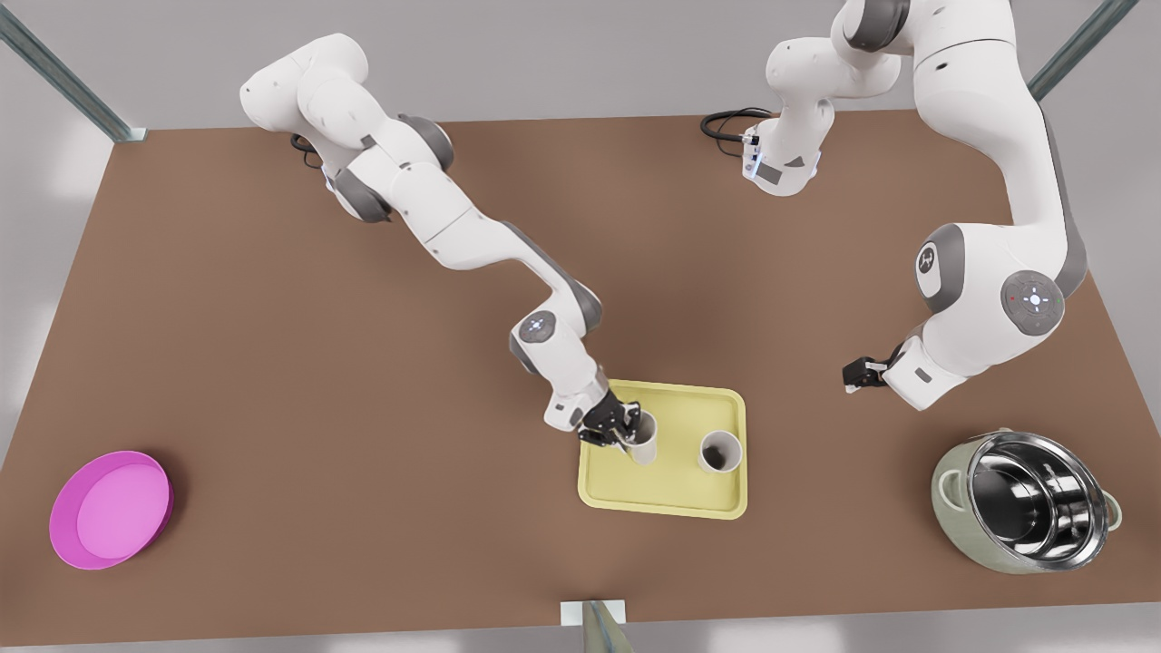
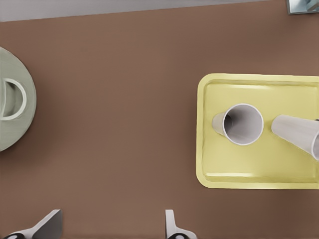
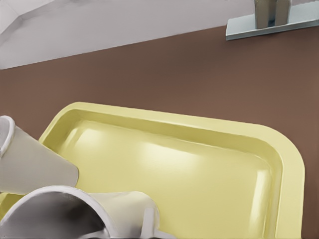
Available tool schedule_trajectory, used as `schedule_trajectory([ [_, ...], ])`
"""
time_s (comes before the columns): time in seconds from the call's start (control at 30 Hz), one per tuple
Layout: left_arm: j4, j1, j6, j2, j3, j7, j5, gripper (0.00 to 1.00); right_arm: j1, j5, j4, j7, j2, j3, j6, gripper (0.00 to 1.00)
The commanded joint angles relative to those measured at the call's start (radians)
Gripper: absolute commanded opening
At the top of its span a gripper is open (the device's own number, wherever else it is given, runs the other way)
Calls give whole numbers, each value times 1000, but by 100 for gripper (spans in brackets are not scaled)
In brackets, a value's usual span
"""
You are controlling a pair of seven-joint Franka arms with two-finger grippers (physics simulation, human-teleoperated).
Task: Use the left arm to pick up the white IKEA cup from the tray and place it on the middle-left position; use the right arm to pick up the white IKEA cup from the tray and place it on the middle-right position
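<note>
The pale yellow tray (image 1: 667, 503) lies near the table's front middle, with two white cups on it. My right gripper (image 1: 624, 428) reaches in from the front view's left and is shut on the rim of the cup (image 1: 644, 440) nearer that side. That cup leans over (image 2: 294, 133), and its rim (image 3: 55, 211) sits right under the right wrist camera, hiding all but a tip of the fingers. The other cup (image 1: 719, 451) (image 2: 242, 124) stands upright on the tray (image 2: 209, 159). My left gripper (image 1: 853, 374) (image 2: 110, 220) hangs open over bare tabletop between the tray and the pot, its arm waiting.
A round pink dish (image 1: 111, 508) sits at the front view's front left. A steel pot in a green shell (image 1: 1025, 499) (image 2: 10, 99) stands at the front right. A metal post (image 1: 594, 626) (image 3: 269, 20) rises at the front edge. Brown tabletop (image 1: 363, 363) stretches either side of the tray.
</note>
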State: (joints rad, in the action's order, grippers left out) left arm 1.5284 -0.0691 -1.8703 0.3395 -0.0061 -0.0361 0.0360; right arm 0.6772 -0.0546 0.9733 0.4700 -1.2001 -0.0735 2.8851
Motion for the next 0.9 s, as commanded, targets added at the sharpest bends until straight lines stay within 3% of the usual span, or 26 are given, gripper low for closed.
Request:
schedule_trajectory([
  [0.0,-1,0,0,0,0,2,-1,100,-13,-2,-1,12,17,-8,-20,29],
  [0.03,-1,0,0,-2,0,2,-1,100,-48,1,-1,9,30,-54,-41,27],
  [0.07,-2,0,0,-2,0,4,-1,100,-57,1,-1,9,34,-69,-43,19],
  [0.13,-2,0,0,-3,0,8,1,100,-85,-1,-1,9,82,-78,-142,13],
  [0.27,-5,-5,29,-25,-52,111,15,100,-352,2,-1,-249,249,-227,-572,11],
  [0.4,-80,-37,63,-8,-204,330,25,100,-518,156,-1,-487,300,-223,-819,11],
  [0.5,-82,-109,-13,92,-209,403,-41,100,-646,220,-1,-715,321,-223,-946,11],
  [0.67,-89,-103,-194,239,-180,398,-137,100,-766,223,65,-1030,321,-223,-988,12],
  [0.77,-212,-97,-225,349,-167,395,-136,100,-791,306,156,-1036,313,-223,-779,12],
  [0.87,-198,-101,-233,394,-172,394,-136,100,-798,306,168,-1042,312,-223,-768,12],
])
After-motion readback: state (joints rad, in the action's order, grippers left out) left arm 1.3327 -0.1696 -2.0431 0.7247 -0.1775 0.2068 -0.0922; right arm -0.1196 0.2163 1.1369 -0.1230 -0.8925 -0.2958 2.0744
